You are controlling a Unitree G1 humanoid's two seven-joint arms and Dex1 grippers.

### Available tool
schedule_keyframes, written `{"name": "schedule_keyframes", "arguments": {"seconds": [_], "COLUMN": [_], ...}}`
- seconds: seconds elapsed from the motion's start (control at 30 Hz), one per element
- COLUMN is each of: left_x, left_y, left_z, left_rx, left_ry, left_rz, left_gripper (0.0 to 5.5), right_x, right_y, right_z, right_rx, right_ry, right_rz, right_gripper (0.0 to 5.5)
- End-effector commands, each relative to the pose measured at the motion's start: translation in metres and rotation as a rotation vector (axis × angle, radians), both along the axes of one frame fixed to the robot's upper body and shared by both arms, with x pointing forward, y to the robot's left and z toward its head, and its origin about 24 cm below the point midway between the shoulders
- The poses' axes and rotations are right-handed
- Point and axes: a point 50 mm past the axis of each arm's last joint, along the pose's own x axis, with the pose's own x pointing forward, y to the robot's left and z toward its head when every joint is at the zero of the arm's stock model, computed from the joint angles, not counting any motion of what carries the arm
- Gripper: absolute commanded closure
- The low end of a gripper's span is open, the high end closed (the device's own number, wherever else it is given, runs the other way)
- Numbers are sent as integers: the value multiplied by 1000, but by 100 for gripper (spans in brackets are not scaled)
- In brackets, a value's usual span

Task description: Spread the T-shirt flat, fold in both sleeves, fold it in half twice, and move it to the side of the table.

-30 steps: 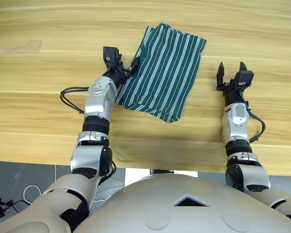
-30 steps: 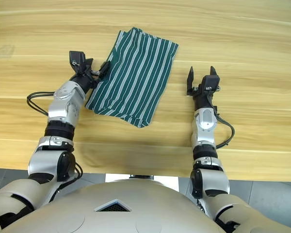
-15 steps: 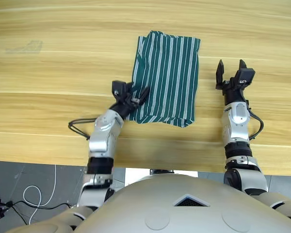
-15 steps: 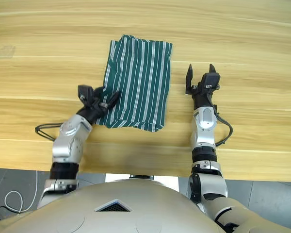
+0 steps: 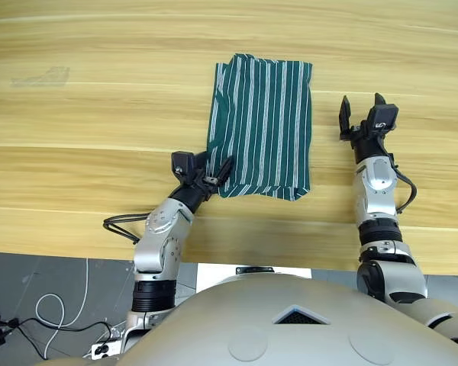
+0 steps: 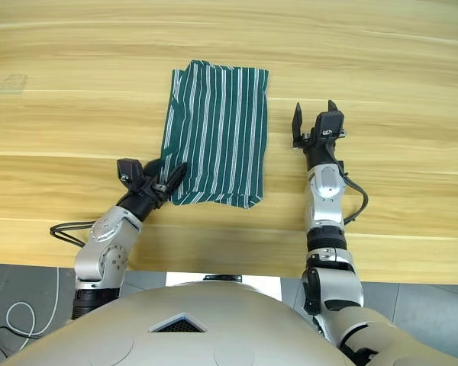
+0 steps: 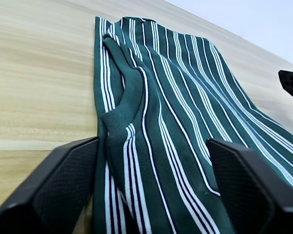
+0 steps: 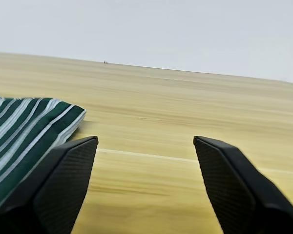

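Observation:
The T-shirt (image 5: 263, 126) is a green, white-striped folded rectangle lying flat in the middle of the wooden table (image 5: 76, 114). My left gripper (image 5: 203, 165) sits at its near left corner, open, with one finger on each side of that corner. The left wrist view shows the striped cloth (image 7: 185, 97) running away between the spread fingers (image 7: 53, 190). My right gripper (image 5: 361, 107) stands open just right of the shirt's right edge, apart from it. In the right wrist view a corner of the shirt (image 8: 24, 126) lies beside one finger (image 8: 63, 180).
Bare wood stretches to the left, to the right and behind the shirt. The table's near edge (image 5: 76, 250) runs just behind my left wrist, with floor and cables (image 5: 53, 313) below it.
The left arm drew back toward the near edge, from the shirt's left side to its near left corner. The shirt turned from slanted to square with the table. The right gripper barely moved.

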Motion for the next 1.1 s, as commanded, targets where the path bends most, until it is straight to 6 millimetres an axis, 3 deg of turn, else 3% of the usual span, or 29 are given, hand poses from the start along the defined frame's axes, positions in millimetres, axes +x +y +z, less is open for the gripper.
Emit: {"name": "schedule_keyframes", "arguments": {"seconds": [0.03,0.13,0.23,0.33,0.67,1.0,1.1], "left_x": [-27,-24,-9,9,33,40,41], "left_y": [2,3,17,21,34,29,26], "left_z": [-27,-21,-15,-4,-2,-15,-17], "left_rx": [14,27,84,41,-27,-38,-47], "left_ry": [202,171,102,-26,-176,-157,-153], "left_rz": [13,14,69,123,210,201,195], "left_gripper": [153,153,153,153,153,153,153], "right_x": [9,3,-40,-68,-78,-89,-89], "right_y": [-7,6,23,21,26,49,53], "right_z": [8,15,12,6,2,43,41], "right_rx": [-53,-139,-227,-254,-300,-173,-189], "right_ry": [-27,-70,-51,10,83,-55,-44], "right_rz": [-17,102,331,383,440,629,658], "right_gripper": [187,187,187,187,187,187,187]}}
